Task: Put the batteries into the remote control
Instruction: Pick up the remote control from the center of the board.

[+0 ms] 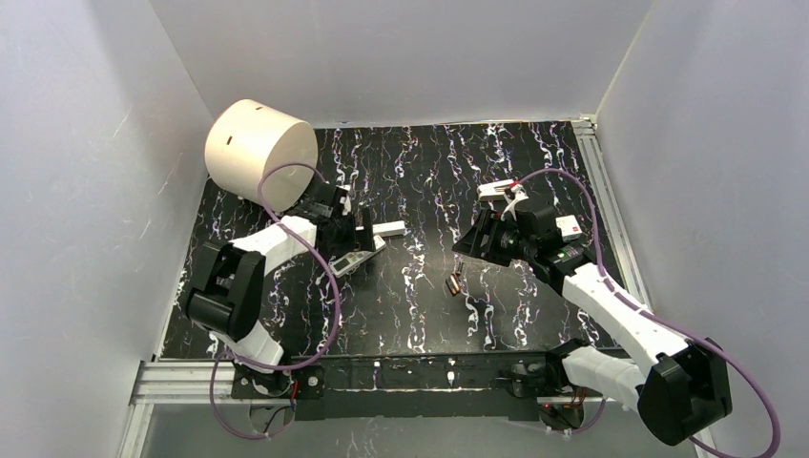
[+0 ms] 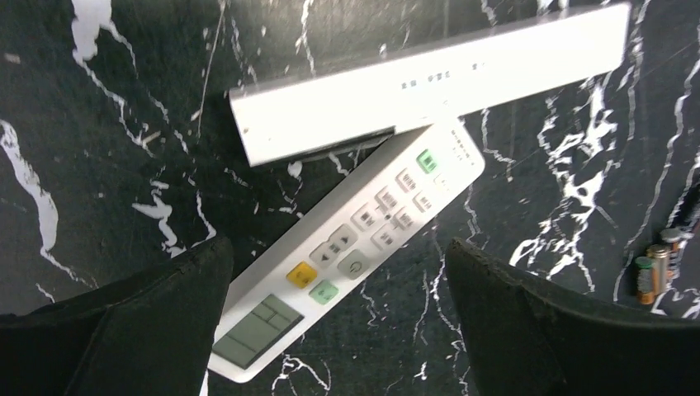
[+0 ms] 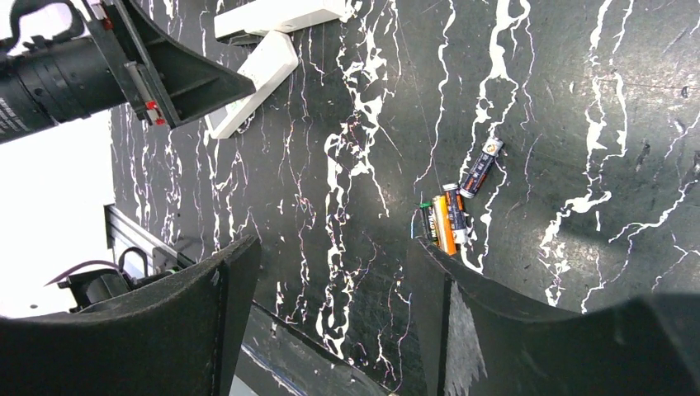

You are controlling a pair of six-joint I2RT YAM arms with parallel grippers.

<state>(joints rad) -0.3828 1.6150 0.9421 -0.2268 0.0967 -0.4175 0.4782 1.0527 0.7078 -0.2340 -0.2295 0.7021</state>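
Left gripper spreads wide and empty above the slim white plastic remote control, which lies buttons up toward the left edge of the black marbled table. Right gripper, fingers parted and empty, hovers over small cylindrical batteries near the table's centre.

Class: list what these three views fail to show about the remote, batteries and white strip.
Remote control: battery recess hidden underneath, all views.
Batteries: top view, too small to count; right wrist, the right claw covers their lower ends.
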